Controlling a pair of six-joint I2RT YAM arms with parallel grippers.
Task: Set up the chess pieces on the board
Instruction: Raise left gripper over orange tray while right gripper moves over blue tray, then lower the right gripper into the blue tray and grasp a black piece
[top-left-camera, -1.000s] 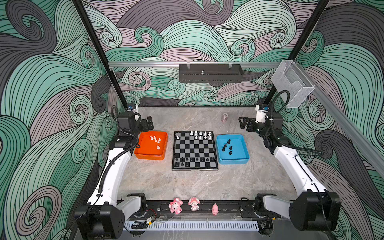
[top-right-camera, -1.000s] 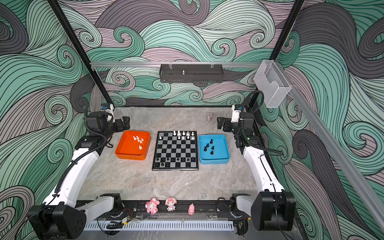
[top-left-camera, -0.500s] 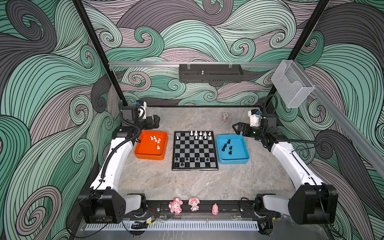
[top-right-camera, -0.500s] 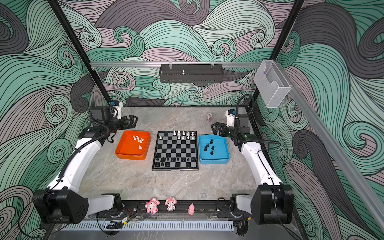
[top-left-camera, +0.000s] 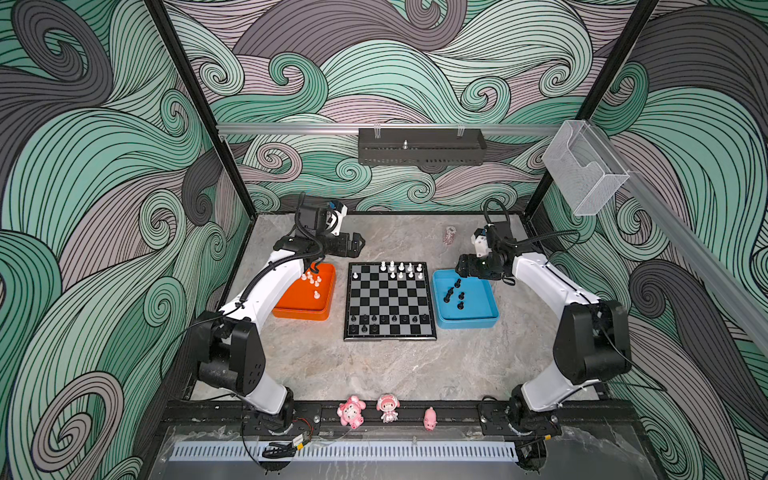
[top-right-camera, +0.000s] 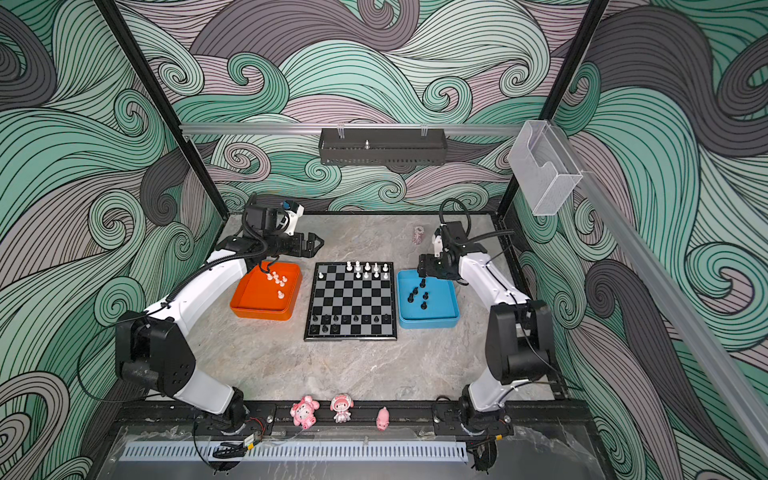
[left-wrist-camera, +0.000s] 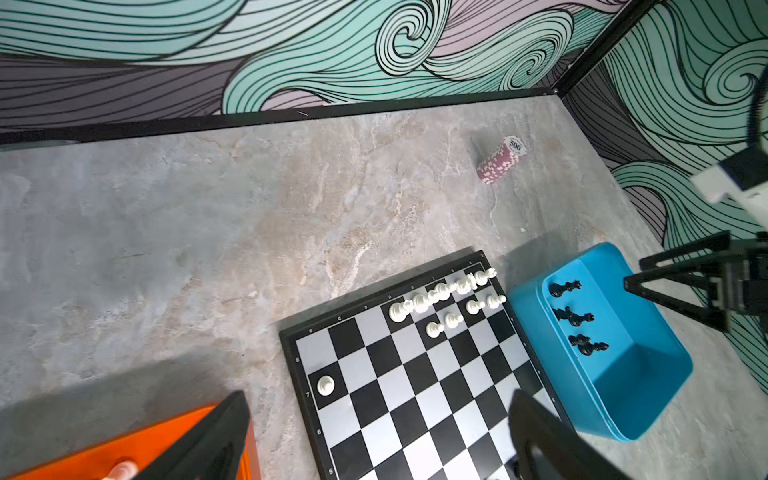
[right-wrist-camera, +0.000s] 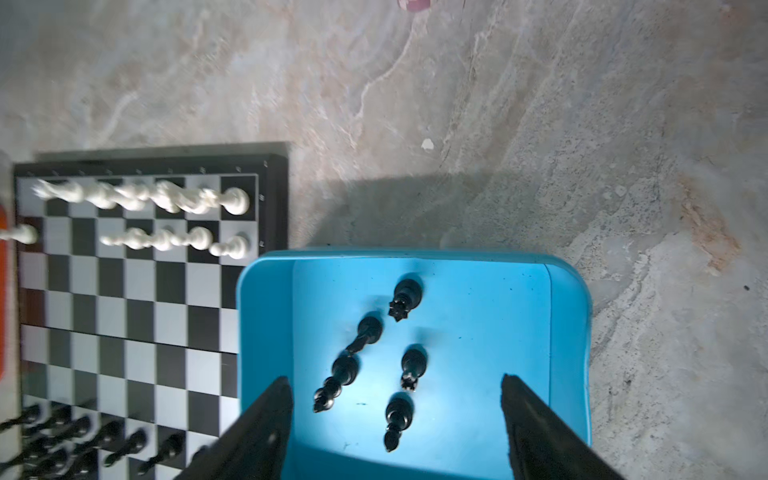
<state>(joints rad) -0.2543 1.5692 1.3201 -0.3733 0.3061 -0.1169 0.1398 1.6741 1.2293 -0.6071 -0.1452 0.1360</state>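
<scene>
While black chess pieces stand upright, the right hand hovers above.

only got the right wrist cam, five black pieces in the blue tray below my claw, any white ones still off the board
Observer: Yes, several white pieces lie in the orange tray left of the board.
Operator: where's the left claw
Observer: The left claw hangs open near the board's far left corner, holding nothing.
Operator: anything along the front edge
Observer: Three pink figurines stand on the front rail.
</scene>
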